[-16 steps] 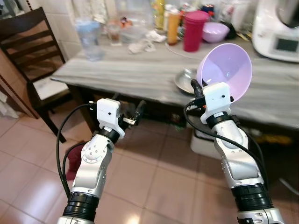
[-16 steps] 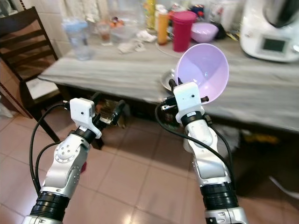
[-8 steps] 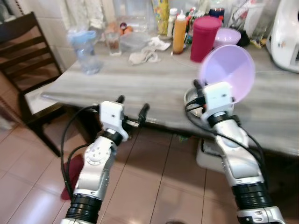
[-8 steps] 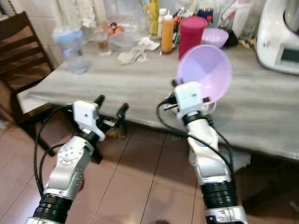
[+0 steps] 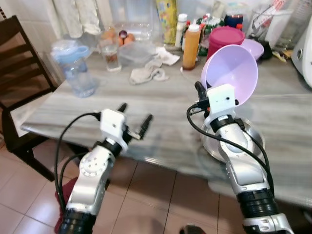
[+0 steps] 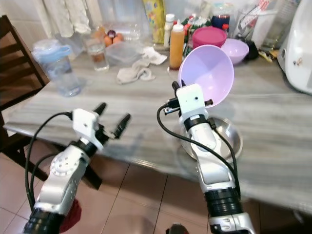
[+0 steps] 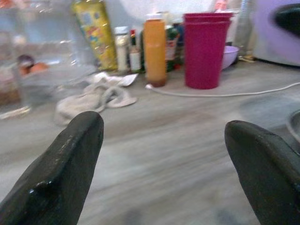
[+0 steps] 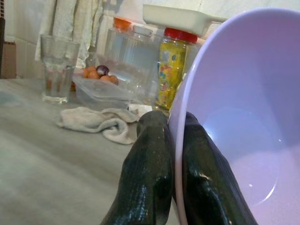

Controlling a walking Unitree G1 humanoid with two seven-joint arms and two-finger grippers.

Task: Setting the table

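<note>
- The right gripper (image 8: pixel 173 187) has its jaws pinched on the rim of the lilac bowl (image 5: pixel 229 73), one finger inside and one outside, as the right wrist view shows; the bowl stands tilted on edge, above the worktop (image 5: pixel 161 102) near its front edge.
- The head views show a steel plate (image 6: pixel 231 136) on the worktop beneath that arm.
- The left gripper (image 5: pixel 132 118) hangs over the front edge, jaws spread wide and holding nothing.
- At the back edge, a clear tub (image 8: pixel 101 86) holds orange and dark round items; a glass (image 8: pixel 58 68) stands beside it.
- A crumpled cloth (image 7: pixel 93 98), an orange bottle (image 7: pixel 154 49) and a red tumbler (image 7: pixel 204 49) stand nearby.
- A blue-lidded jug (image 5: pixel 75 68) stands toward the left edge.
</note>
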